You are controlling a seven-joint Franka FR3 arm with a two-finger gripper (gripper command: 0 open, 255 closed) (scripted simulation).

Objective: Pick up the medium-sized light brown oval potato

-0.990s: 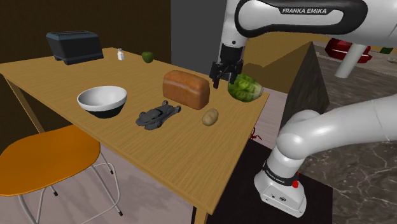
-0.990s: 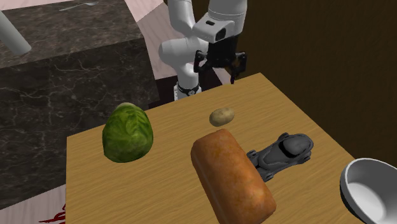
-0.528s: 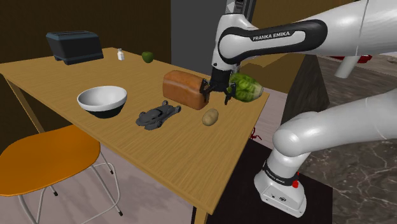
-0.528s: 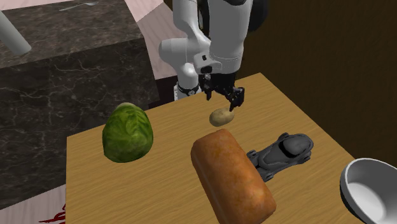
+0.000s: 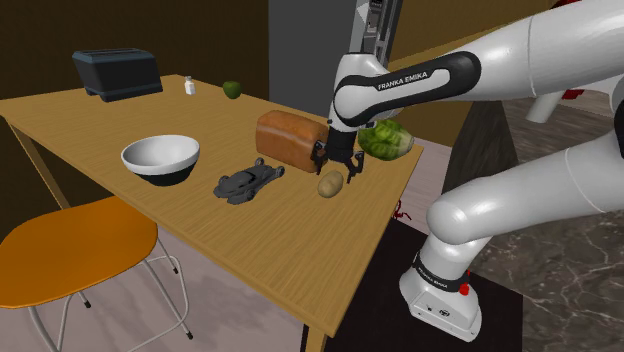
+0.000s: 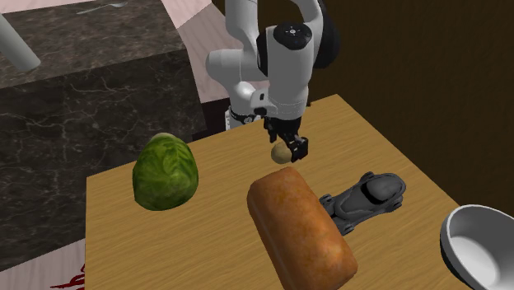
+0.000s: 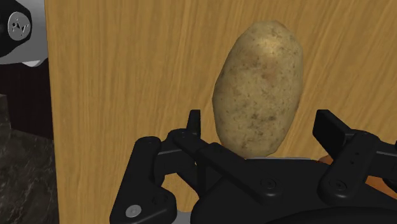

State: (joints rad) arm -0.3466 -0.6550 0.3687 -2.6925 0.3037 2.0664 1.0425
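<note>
A dim room with dark walls holds a wooden table [image 5: 100,130], with a dark marble counter [image 6: 91,74] beside it. The white arm [image 5: 520,45] bends down over the table's end nearest its stand [image 5: 440,300]; "FRANKA EMIKA" is printed in white on the dark link above the wrist.

The shoulder view takes in the far half of the table: an orange chair [image 5: 70,250] drawn up to its near side, a dark toaster [image 5: 117,73] at the far corner, a white bowl [image 5: 160,158], a small white shaker [image 5: 189,87] and a small green fruit [image 5: 231,89]. The second exterior view faces the arm across the table and puts the brown bread loaf [image 6: 303,231] up front, with the green cabbage [image 6: 166,171] on that view's left and a dark grey object [image 6: 366,198], which I cannot identify, on its right.

The light brown potato [image 5: 330,184] lies on the table just past the loaf's end, towards the stand and near the table's edge. The gripper [image 5: 336,168] hangs low right over it. The wrist view settles what the others leave unclear: the black fingers [image 7: 331,127] stand apart, one on each side of the potato, with a thin gap on each side, so nothing is clasped.
</note>
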